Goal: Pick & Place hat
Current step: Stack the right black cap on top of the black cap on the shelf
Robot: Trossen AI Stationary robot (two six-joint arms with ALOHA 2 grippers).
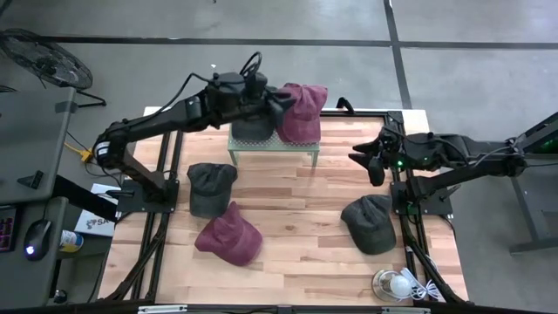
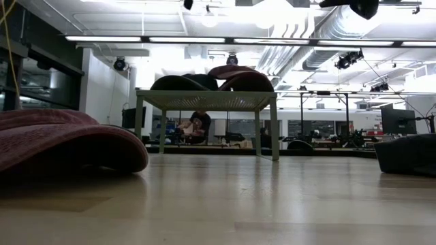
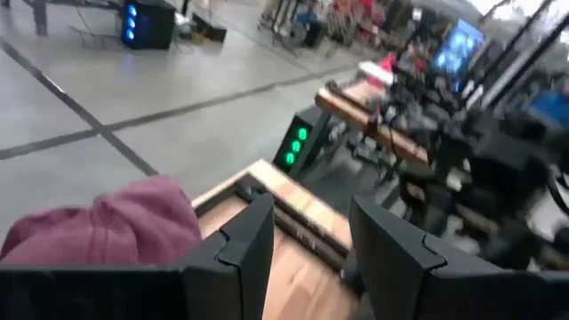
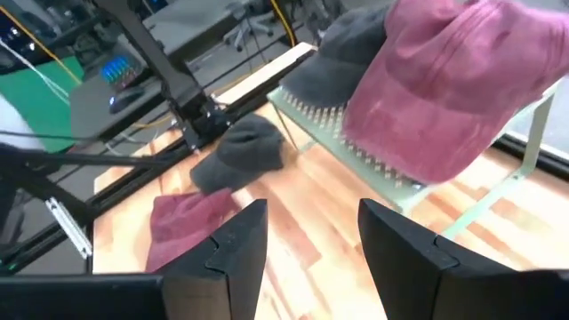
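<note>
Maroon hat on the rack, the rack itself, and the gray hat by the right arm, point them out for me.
Maroon hat [image 1: 301, 113], high view, on its crown.
Rack [image 1: 272, 146], high view, on its bare front edge.
Gray hat [image 1: 370, 223], high view, on its crown.

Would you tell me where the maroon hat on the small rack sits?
In the high view, the maroon hat lies on the rack, beside the left gripper.

wooden table [image 1: 305, 209] carries three caps [image 1: 229, 234] and a rack [image 1: 272, 145].
</note>
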